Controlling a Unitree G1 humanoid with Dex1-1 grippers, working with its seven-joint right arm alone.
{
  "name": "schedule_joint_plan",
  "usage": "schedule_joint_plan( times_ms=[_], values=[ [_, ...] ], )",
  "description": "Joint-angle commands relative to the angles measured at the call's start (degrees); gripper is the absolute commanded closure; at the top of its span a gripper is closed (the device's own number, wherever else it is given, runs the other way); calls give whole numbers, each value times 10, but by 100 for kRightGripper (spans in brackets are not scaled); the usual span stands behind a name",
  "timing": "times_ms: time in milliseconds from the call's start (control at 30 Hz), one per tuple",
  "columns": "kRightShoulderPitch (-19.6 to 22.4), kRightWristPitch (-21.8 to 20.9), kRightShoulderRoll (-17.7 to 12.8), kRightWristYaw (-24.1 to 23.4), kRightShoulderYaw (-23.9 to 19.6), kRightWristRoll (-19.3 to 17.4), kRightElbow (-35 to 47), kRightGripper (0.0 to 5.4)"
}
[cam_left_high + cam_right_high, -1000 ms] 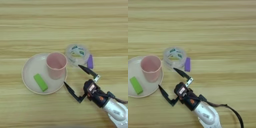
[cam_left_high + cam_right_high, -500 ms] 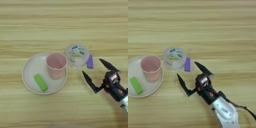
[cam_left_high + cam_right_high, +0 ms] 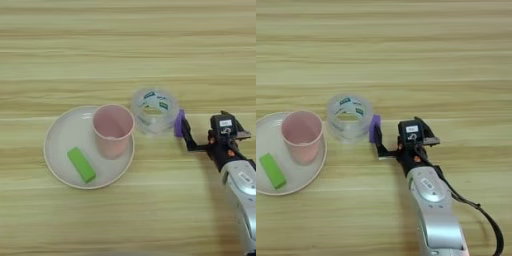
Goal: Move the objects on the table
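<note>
The light wood-grain surface (image 3: pixel 125 45) fills both views, its yellowish-tan streaks running side to side. On its left part lies the pale round plate (image 3: pixel 60 145), flat on the wood. The silver forearm (image 3: pixel 433 210) comes up from the bottom edge at the right and ends in the right gripper (image 3: pixel 387 145), which lies low over the wood just right of the tape roll.

The pink paper cup (image 3: pixel 113 129) stands upright, mouth up, on the right side of the plate, close to its rim. The clear tape roll with green-white label (image 3: pixel 154 111) lies flat on the wood just right of the cup and outside the plate, its hole facing up and the label showing on its far side.

The green rectangular block (image 3: pixel 81 164) lies flat on the plate's near left part, set at a slant, apart from the cup.

The small purple block (image 3: pixel 374 128) sits against the right side of the tape roll, touching it or very nearly so. One black finger (image 3: pixel 381 147) reaches toward the block from the near right, its tip beside the block's upper end. The other finger sticks out to the right of the gripper's body, so the fingers are wide apart, not clamped on the block.
</note>
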State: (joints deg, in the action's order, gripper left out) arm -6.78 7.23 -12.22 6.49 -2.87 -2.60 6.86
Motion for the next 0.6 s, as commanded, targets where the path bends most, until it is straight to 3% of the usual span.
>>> schedule_joint_plan(
  times_ms=[33, 200, 600],
  values=[
    [11, -6, -9, 9, 1, 7, 53, 5],
    [-13, -17, -14, 25, 13, 25, 69, 5],
    [-7, -20, -6, 27, 29, 52, 14, 5]
  ],
)
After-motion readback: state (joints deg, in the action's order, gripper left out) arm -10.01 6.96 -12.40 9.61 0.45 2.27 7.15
